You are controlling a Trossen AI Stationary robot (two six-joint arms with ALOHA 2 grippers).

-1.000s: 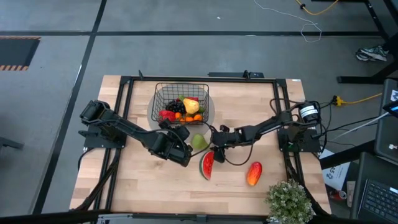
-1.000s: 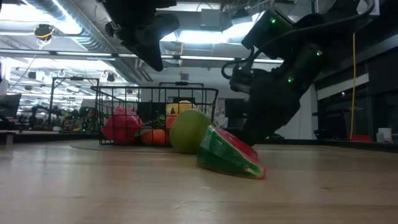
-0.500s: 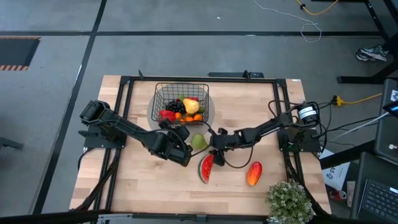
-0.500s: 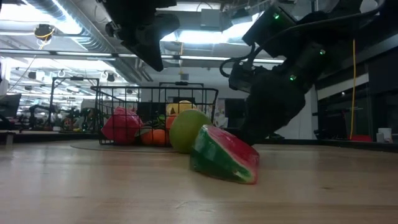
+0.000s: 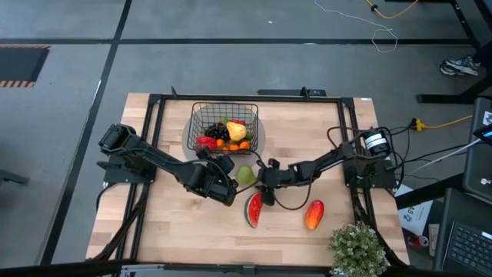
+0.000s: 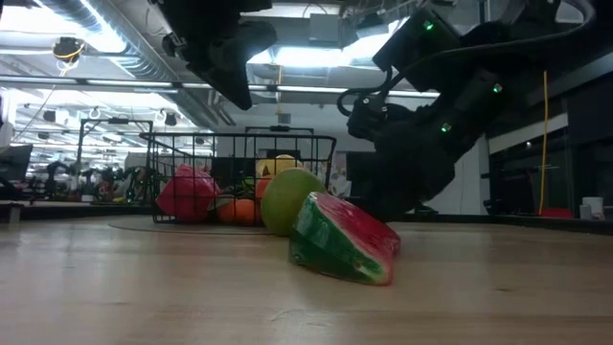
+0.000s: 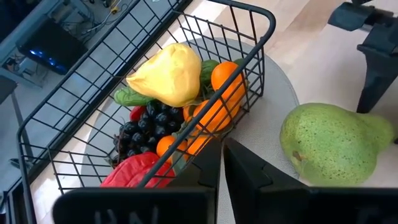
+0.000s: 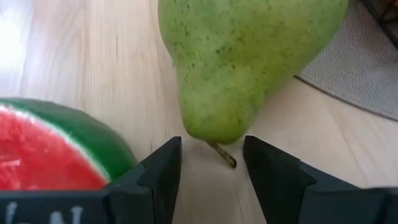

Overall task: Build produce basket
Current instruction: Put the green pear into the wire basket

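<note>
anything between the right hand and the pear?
Nothing. In the right wrist view only bare table separates the open right hand from the pear; its stem end points into the gap. The watermelon slice sits off to one side.

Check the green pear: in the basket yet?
Out. The green pear lies on the table beside the basket, with the open right gripper at its stem end.

Black wire-mesh basket [image 5: 224, 125] on a grey round mat [image 7: 277, 78], yellow fruit [image 7: 166, 74], oranges [image 7: 227, 93], dark grapes [image 7: 140, 127], speckled green pear [image 8: 242, 59], red watermelon slice [image 5: 254, 209] with striped green rind, orange-red mango [image 5: 314, 215], pale wood desk [image 5: 177, 223]
</note>
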